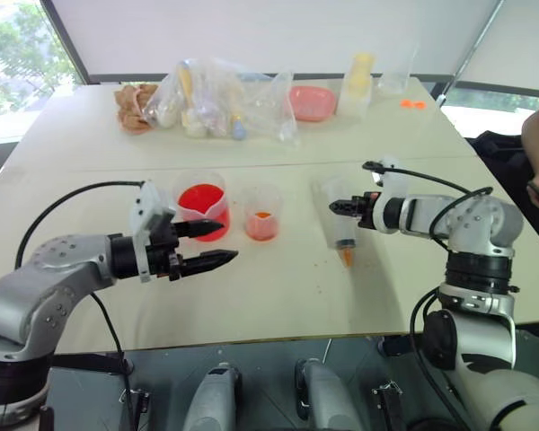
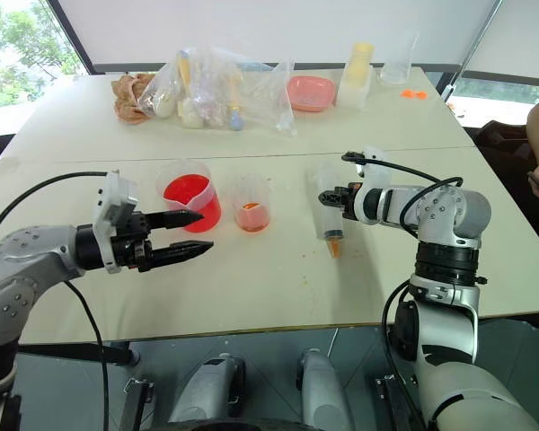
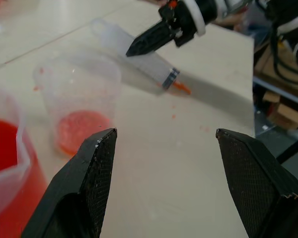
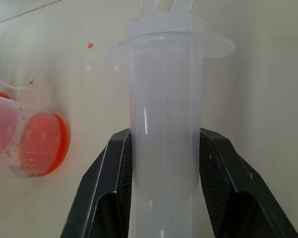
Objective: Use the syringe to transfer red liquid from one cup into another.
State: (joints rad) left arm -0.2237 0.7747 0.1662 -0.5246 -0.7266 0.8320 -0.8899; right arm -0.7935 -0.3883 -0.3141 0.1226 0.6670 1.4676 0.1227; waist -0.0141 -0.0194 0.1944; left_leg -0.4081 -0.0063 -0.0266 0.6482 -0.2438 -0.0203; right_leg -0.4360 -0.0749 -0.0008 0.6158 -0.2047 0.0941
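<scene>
A wide cream-coloured table (image 1: 278, 287) stretches across the room, with a seam running across its middle. At its far edge sits a heap of clear plastic bags (image 1: 217, 99) holding small items, a pink dish (image 1: 311, 101) and a pale yellow bottle (image 1: 358, 79).

Nearer, on the left side of the table, the left gripper (image 1: 217, 245) hovers above the tabletop with its two black fingers spread apart and nothing between them. It points toward the middle of the table, just in front of the red beaker.

On the right, the right gripper (image 1: 337, 207) is clamped around the syringe (image 1: 343, 224). In the right wrist view the two black fingers press against either side of the barrel.

The beaker (image 1: 203, 210) is a clear plastic measuring cup with a pouring spout, holding bright red liquid (image 1: 201, 197). It stands upright.

Just beside it, toward the right arm, stands the smaller cup (image 1: 262, 214), clear and narrower, with a shallow layer of pale orange-pink liquid at the bottom.

The syringe is a thick barrel of cloudy clear plastic with a wide flange at the top end, a dark seal low in the barrel and a small orange nozzle. It is held tilted, nozzle down, with the tip at or just above the tabletop, a little apart from the smaller cup.

Small red droplets (image 3: 173, 117) speckle the table near the nozzle.
</scene>
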